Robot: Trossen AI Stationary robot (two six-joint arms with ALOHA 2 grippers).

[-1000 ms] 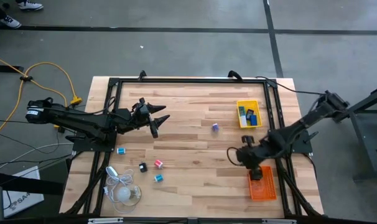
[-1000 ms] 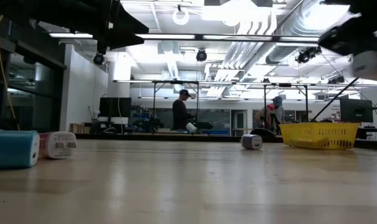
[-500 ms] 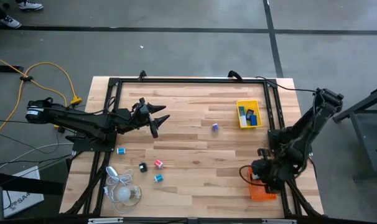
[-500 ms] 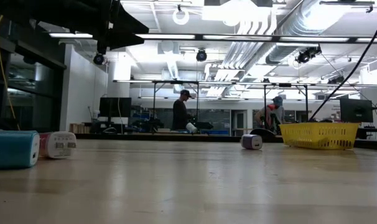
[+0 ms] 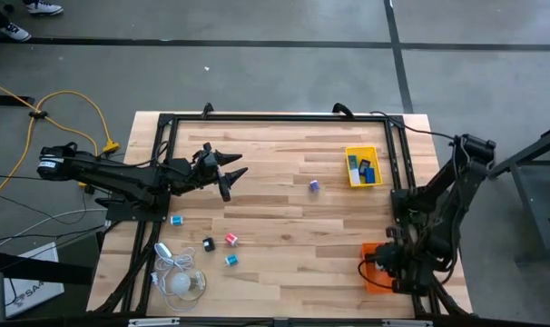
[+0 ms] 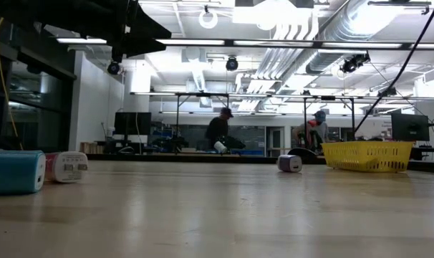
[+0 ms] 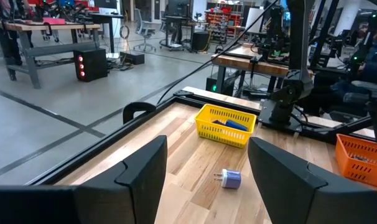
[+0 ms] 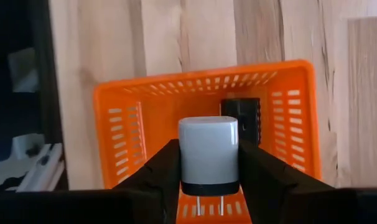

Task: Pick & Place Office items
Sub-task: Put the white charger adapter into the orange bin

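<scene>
My right gripper [image 5: 378,264] hangs over the orange tray [image 5: 373,281] at the table's near right, shut on a white charger plug with a black base [image 8: 208,155]. A black piece [image 8: 241,121] lies in that tray. My left gripper [image 5: 231,174] waits open and empty above the table's far left. A purple plug [image 5: 313,185] lies on the wood near the yellow tray [image 5: 350,154], which holds blue and black pieces. Blue [image 5: 177,220], black [image 5: 208,243], pink-red [image 5: 230,239] and teal [image 5: 231,260] pieces lie at the near left. My right gripper pinches the white plug by two opposite side faces [image 8: 183,155] between its two fingers. The fingers come from above, pointing down. The plug's prongs [image 8: 208,205] point back toward the wrist. The plug hangs clear above the orange tray's floor.
A white bulb-like thing with a coiled cord [image 5: 180,280] lies at the near left corner. A black frame rail [image 5: 275,117] runs round the table. In the low view the teal [image 6: 15,172] and pink-red [image 6: 66,166] pieces stand close by. People move in the room behind.
My right gripper has gone from the table's middle right toward the near right corner and now hangs over the orange tray, still shut on the white plug. It has left the low view. A person in the room behind has walked to the right.
</scene>
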